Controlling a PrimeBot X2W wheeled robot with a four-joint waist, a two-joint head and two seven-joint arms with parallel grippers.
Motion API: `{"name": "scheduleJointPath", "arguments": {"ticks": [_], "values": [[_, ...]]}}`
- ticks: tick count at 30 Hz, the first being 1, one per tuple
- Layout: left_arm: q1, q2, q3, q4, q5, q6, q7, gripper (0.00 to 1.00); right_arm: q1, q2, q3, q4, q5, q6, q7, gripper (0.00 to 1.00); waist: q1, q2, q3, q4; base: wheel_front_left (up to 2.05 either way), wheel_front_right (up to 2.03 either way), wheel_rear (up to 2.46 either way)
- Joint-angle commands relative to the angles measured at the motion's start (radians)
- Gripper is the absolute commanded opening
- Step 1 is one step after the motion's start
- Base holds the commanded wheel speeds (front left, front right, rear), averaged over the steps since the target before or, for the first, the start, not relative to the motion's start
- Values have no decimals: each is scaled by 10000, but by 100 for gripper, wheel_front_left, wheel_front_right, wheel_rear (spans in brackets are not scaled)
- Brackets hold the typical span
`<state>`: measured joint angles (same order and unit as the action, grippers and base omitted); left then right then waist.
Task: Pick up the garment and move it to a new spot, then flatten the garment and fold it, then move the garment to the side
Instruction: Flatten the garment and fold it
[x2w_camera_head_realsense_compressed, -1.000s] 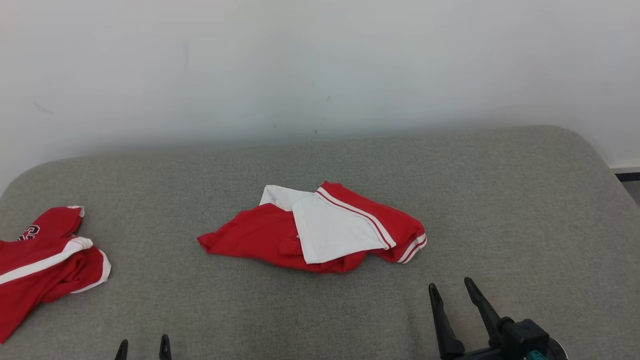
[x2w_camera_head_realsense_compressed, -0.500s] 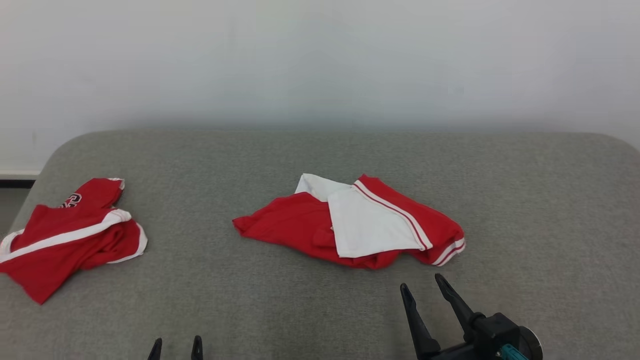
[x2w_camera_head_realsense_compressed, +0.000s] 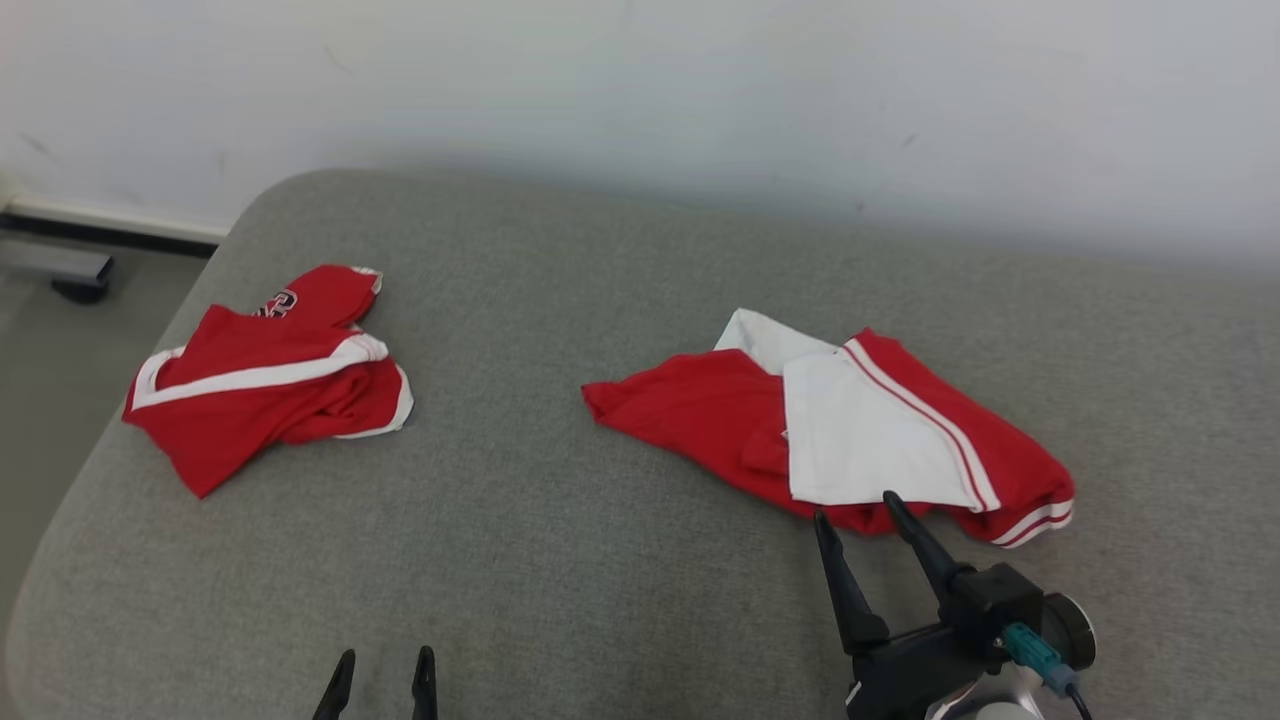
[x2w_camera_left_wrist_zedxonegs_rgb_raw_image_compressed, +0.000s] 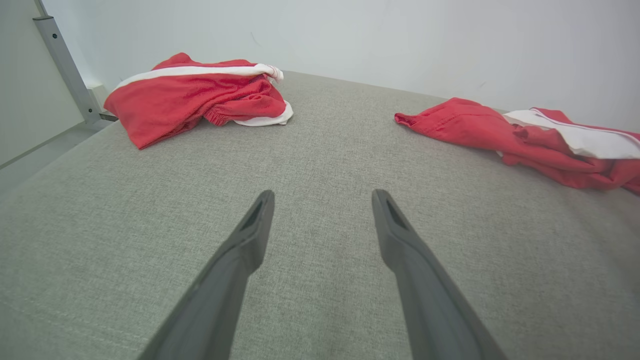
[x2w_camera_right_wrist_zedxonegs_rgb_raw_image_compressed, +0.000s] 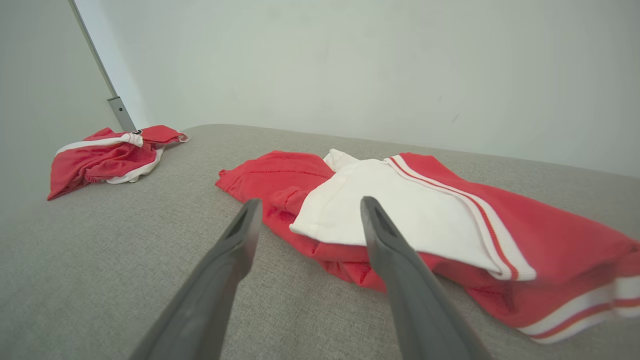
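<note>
status: garment not yet picked up

head view. the garment (x2w_camera_head_realsense_compressed: 830, 430), red with a white panel, lies crumpled in the right half of the grey surface (x2w_camera_head_realsense_compressed: 560, 580), between its near and far edges. the right gripper (x2w_camera_head_realsense_compressed: 854, 507) stands at the garment's near hem, fingers apart, nothing between them; whether the tips touch the cloth cannot be told. the left gripper (x2w_camera_head_realsense_compressed: 387, 653) sits at the near edge, parted and empty. a second garment (x2w_camera_head_realsense_compressed: 265, 375) lies bunched near the far left corner.

left wrist view. the left gripper (x2w_camera_left_wrist_zedxonegs_rgb_raw_image_compressed: 322, 192) has its fingers spread over bare surface, well apart from both garments.

right wrist view. the right gripper (x2w_camera_right_wrist_zedxonegs_rgb_raw_image_compressed: 311, 200) points at the near fold of the garment (x2w_camera_right_wrist_zedxonegs_rgb_raw_image_compressed: 450, 215), wide open, holding nothing.

progress (judgement). no step appears complete: the garment is neither gripped, flat nor folded. pick-up, relocation, flattening, folding and moving aside are all left to do.
</note>
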<state>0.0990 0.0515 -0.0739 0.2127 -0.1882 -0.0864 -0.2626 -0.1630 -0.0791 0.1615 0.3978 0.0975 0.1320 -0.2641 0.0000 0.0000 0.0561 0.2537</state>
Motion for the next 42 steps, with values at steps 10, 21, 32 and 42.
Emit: {"name": "scheduleJointPath", "arguments": {"ticks": [10,21,32,42], "values": [[-525,-17,-514,-124,-475,162,-34,100,-618,-119,-352,252,-407,-25,-5,100,0,0,1258,644,0,0,0],[-845,-16,-743,-17,-673,245,-34,100,-765,-154,-437,220,-593,-25,-5,96,0,0,1605,578,0,0,0],[-924,-13,-769,178,-618,212,-34,100,-656,-67,-539,-152,-527,-25,-5,0,0,0,1603,437,0,0,0],[-646,-13,-453,400,-252,42,-34,100,-175,49,-258,-559,-310,-25,-4,0,0,0,847,-406,0,0,0]]}}
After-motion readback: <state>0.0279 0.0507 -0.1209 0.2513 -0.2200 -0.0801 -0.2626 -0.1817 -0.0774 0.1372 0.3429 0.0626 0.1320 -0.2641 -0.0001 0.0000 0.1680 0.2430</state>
